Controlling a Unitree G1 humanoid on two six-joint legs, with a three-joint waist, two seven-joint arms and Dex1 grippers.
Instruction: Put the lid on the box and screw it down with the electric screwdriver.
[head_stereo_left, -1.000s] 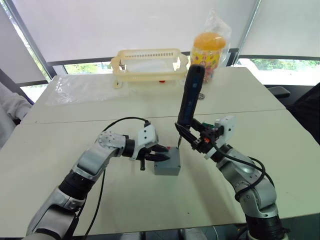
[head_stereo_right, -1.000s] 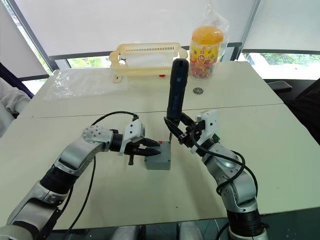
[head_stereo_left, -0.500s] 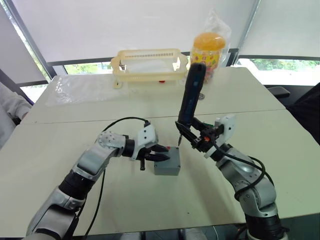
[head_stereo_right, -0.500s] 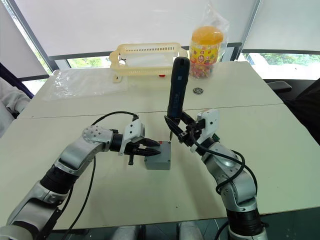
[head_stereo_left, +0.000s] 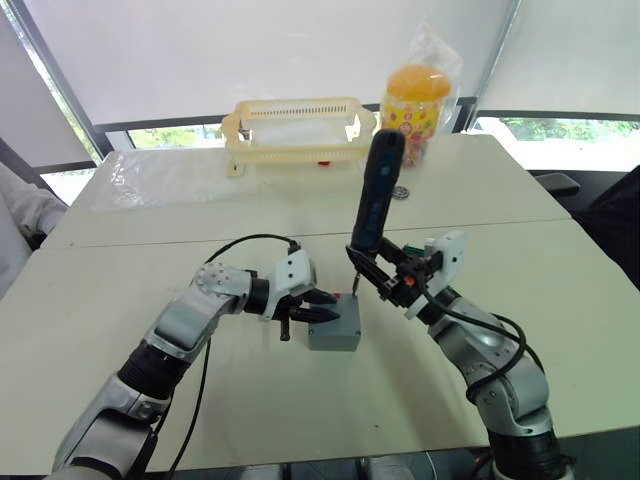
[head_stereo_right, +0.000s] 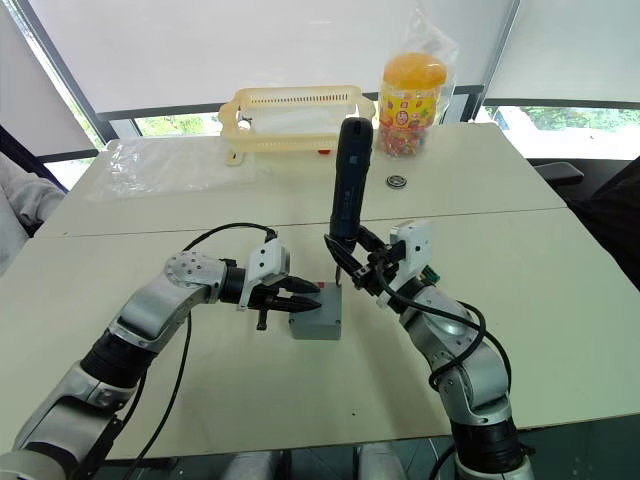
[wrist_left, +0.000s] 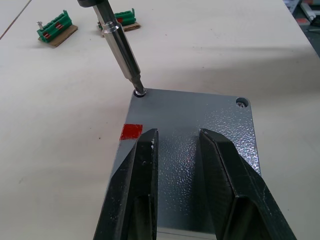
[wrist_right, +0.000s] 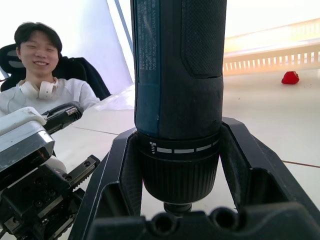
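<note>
Head camera first: lid (head_stereo_left: 336, 318) sits seated on the box (head_stereo_left: 333, 338), mid-table, well clear of every table edge. My right gripper (head_stereo_left: 388, 277) is clenched on the electric screwdriver (head_stereo_left: 371, 200), held nearly upright with its bit down at the lid's far corner. My left gripper (head_stereo_left: 318, 306) reaches in at the box's left side. The yellow basket (head_stereo_left: 297, 128) and snack jar (head_stereo_left: 417, 100) stand well behind, so I have room to swing.

On the left wrist, the bit is in the corner screw hole (wrist_left: 139, 92); my left fingers (wrist_left: 143, 160) are close together above the lid, perhaps resting on it. I'd keep the driver upright and press straight down, steadying the box.

On the right wrist, the fingers (wrist_right: 117, 165) clamp the driver's collar.
</note>
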